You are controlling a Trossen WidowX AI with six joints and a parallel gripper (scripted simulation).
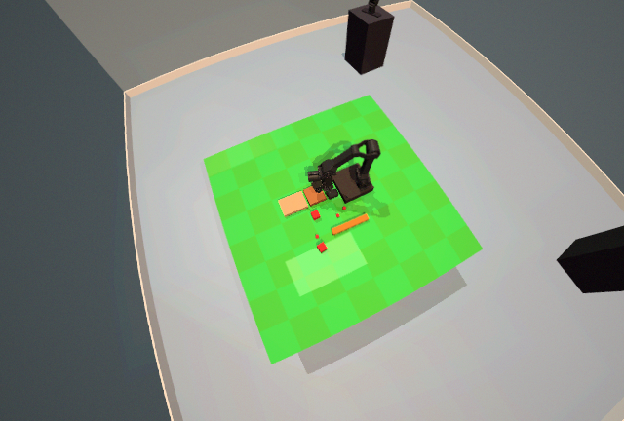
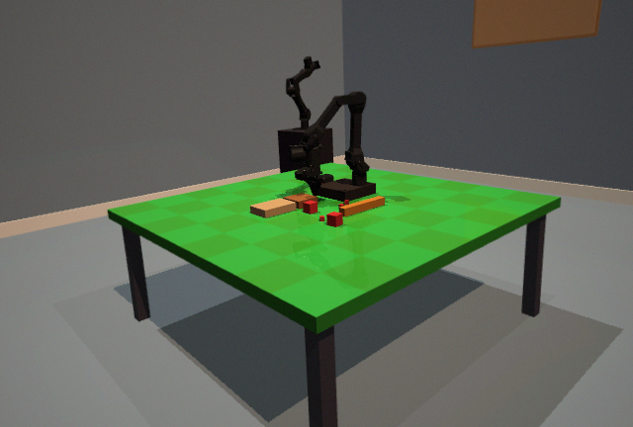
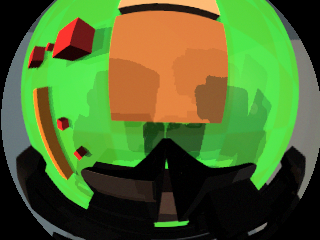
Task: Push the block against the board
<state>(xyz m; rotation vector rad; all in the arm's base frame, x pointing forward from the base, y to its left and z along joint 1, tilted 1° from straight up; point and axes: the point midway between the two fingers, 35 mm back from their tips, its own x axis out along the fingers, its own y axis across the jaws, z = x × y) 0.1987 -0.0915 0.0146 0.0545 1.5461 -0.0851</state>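
A brown square block (image 1: pixel 313 199) (image 2: pixel 298 198) (image 3: pixel 167 60) lies flat on the green table (image 1: pixel 403 235) (image 2: pixel 408 238). A long narrow orange board (image 1: pixel 349 225) (image 2: pixel 363 205) (image 3: pixel 50 130) lies apart, to the other side. My gripper (image 1: pixel 318 186) (image 2: pixel 310 181) (image 3: pixel 166 142) is shut with nothing in it. It hangs low at the brown block's edge nearest the arm's base.
Two red cubes (image 1: pixel 315 214) (image 1: pixel 322 248) (image 2: pixel 310 206) (image 2: pixel 334 218) and tiny red bits lie between the block and the orange board. The arm's black base (image 1: pixel 352 185) stands close behind the gripper. A pale rectangle (image 1: pixel 328 265) marks the table. A second arm on a black pedestal (image 1: pixel 368 38) stands on the floor.
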